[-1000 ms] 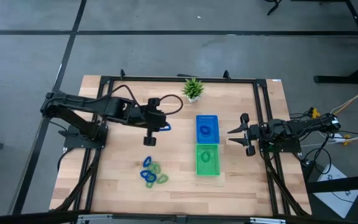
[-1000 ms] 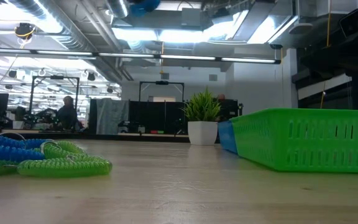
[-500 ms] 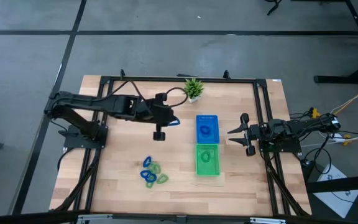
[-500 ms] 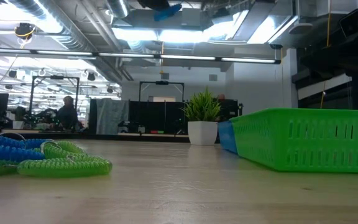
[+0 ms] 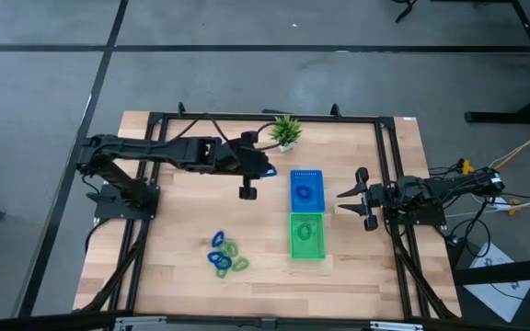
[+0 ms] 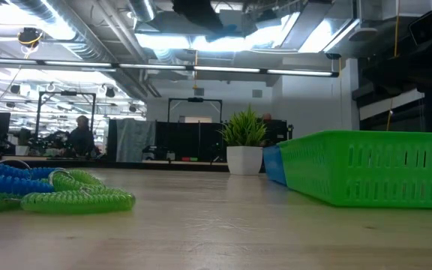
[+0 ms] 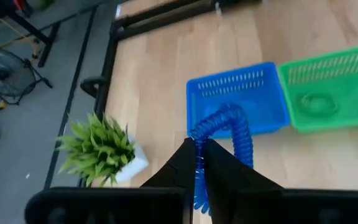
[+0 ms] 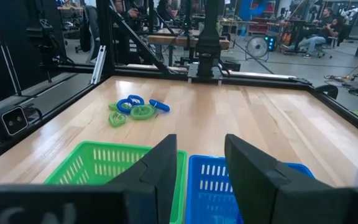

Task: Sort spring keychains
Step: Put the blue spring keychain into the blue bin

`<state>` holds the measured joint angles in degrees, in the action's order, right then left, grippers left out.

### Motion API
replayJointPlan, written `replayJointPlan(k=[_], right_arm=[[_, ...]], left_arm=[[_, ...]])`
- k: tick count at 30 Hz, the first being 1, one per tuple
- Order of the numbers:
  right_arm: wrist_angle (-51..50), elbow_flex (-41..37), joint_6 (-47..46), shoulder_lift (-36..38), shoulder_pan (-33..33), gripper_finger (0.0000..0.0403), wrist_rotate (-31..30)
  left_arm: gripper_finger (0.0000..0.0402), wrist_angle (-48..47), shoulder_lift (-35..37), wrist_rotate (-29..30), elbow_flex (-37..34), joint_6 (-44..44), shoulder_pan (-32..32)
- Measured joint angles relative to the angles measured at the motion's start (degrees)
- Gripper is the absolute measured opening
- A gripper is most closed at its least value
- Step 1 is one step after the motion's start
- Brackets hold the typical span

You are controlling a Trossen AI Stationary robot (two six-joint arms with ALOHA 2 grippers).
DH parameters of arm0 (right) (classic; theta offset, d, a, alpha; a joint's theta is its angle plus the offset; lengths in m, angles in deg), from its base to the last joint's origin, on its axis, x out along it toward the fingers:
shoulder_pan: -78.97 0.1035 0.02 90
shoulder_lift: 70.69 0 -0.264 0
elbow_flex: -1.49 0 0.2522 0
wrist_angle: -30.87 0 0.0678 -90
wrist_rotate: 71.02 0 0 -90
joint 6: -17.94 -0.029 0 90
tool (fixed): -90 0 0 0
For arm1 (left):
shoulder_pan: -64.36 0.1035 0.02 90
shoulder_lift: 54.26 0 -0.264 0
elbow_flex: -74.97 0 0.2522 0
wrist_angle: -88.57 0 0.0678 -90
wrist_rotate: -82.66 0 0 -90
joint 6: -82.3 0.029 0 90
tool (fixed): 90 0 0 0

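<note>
left gripper (image 5: pixel 267 171) sits just beside the blue tray (image 5: pixel 307 189), on the side away from the right arm, raised off the table. its fingers are pressed together, pinching a blue keychain (image 7: pixel 232 134); the wrist view shows the coil arching out past the fingertips and drooping down again. the blue tray already holds one blue ring, and the green tray (image 5: pixel 307 235), touching the blue tray on its near side, holds one green ring.

the remaining pile of keychains (image 5: pixel 224 256) lies well apart from the blue tray, toward the front of the table on the left arm's side: blue and green loops mixed and overlapping. a small potted plant (image 5: pixel 286 131) stands near the blue tray's far corner.

right gripper (image 5: pixel 357 199) waits just beside the blue tray on its other side, fingers spread, holding nothing.

handling judgement: the coils look light, soft and springy, likely smooth plastic. a pinch across a single strand of the loop seems enough, but the free part will sag and swing. in the pile the loops may snag each other, so an outer strand is the better place to grip.
</note>
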<state>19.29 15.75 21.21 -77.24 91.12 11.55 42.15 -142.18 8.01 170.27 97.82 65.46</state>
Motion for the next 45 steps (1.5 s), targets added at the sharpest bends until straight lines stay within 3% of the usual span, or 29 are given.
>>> replayJointPlan(k=[9, 29, 45], right_arm=[[-0.03, 0.01, 0.01, -0.15, 0.00, 0.0136, -0.01], [0.01, 0.01, 0.02, -0.17, -0.02, 0.0136, -0.04], [0.01, 0.00, 0.01, -0.17, -0.01, 0.0136, -0.04]], left_arm=[[0.0013, 2.90, -3.54, -0.13, -0.04, 2.26, 1.84], [0.0013, 22.39, -17.41, -3.06, 0.00, 6.78, 2.41], [0.0013, 36.85, -19.17, -10.87, 0.00, 2.63, 2.41]])
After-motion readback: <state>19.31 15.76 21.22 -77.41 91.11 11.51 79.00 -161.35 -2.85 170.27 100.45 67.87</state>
